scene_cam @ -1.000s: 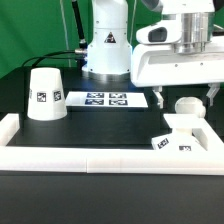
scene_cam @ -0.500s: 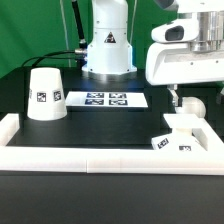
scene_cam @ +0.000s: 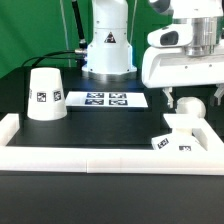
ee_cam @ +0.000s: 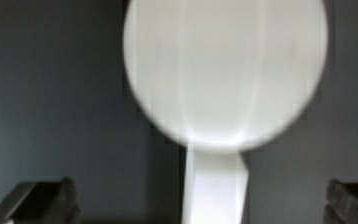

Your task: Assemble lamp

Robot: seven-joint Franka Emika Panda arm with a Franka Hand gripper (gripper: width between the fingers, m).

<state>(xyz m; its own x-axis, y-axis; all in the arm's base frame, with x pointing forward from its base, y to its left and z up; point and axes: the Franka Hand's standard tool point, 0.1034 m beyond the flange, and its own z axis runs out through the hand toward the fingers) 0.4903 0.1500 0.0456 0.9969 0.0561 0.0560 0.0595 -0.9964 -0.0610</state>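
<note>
Starting at the exterior view's left: the shade point(scene_cam: 45, 93) sits alone, mouth down on the black table, well clear of everything. Next along is the marker board point(scene_cam: 105, 99), lying flat. Now the busy end. Over the last second the gripper point(scene_cam: 192, 98) has slid toward the exterior view's right and settled back over the bulb point(scene_cam: 190, 107).

The wrist view shows the fingers point(ee_cam: 34, 203) spread wide, one on each side of the bulb's stem point(ee_cam: 217, 185), with a dark gap either side. So the tool is released and holding nothing. I can't tell whether the bulb is fully seated in the base. My read is that I'm lined up for a fresh grip on it, and the shade comes afterward.
</note>
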